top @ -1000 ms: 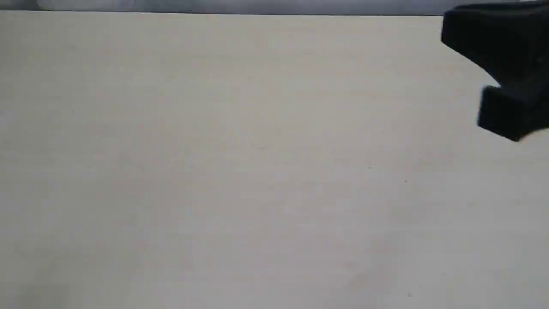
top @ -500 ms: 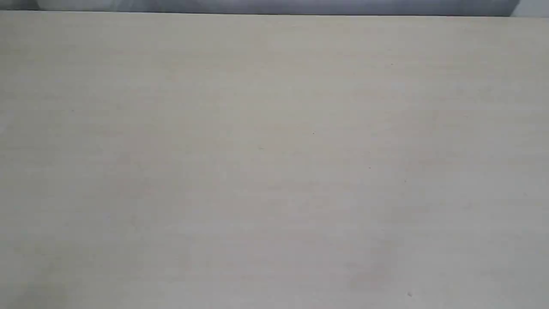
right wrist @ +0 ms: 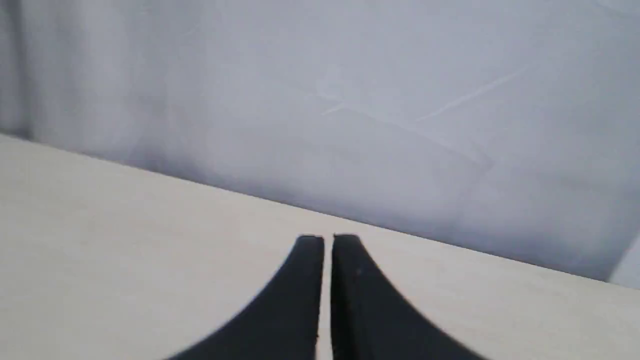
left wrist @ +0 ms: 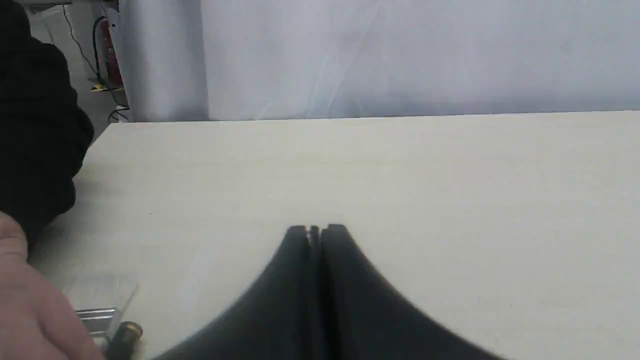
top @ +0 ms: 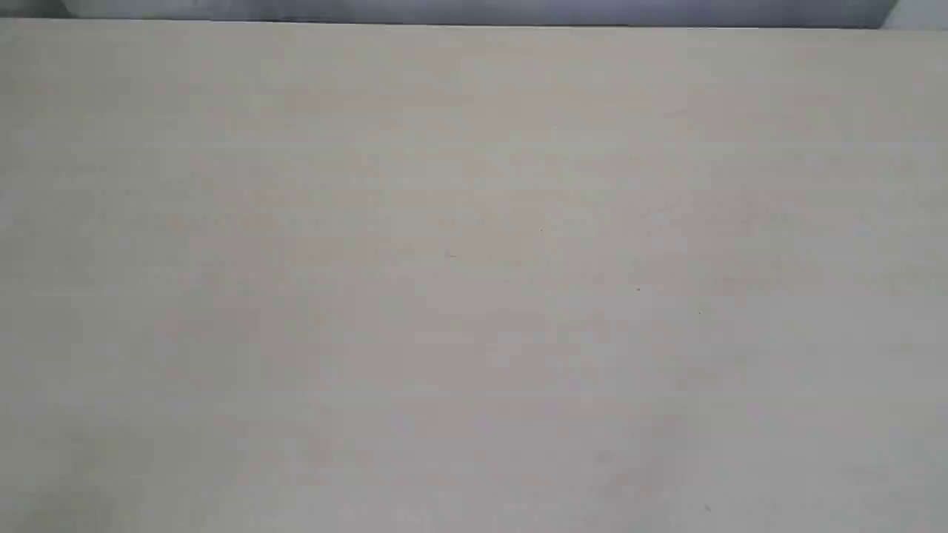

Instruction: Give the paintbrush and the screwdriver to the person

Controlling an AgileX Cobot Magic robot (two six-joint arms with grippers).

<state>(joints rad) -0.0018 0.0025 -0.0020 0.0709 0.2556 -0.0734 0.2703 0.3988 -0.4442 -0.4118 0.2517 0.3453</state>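
Note:
The exterior view shows neither gripper and none of the task's objects. In the left wrist view, the person's bare hand [left wrist: 30, 310] with a dark sleeve [left wrist: 35, 135] rests at the table's edge. Beside the hand lies the paintbrush [left wrist: 97, 316], showing only its silver ferrule and pale bristles; the hand hides the handle. The screwdriver [left wrist: 127, 332] shows its gold collar and a bit of black handle next to it. My left gripper [left wrist: 316, 230] is shut and empty, apart from both tools. My right gripper [right wrist: 327, 239] is shut and empty above the table.
The pale wooden table [top: 474, 281] fills the exterior view. A grey-white curtain [left wrist: 400, 55] hangs behind the table's far edge. Cables and a red object [left wrist: 107, 55] sit on the floor past the table's corner.
The black arm seen at the right edge of the exterior view one second ago has left that view. My right gripper has moved sideways and turned.

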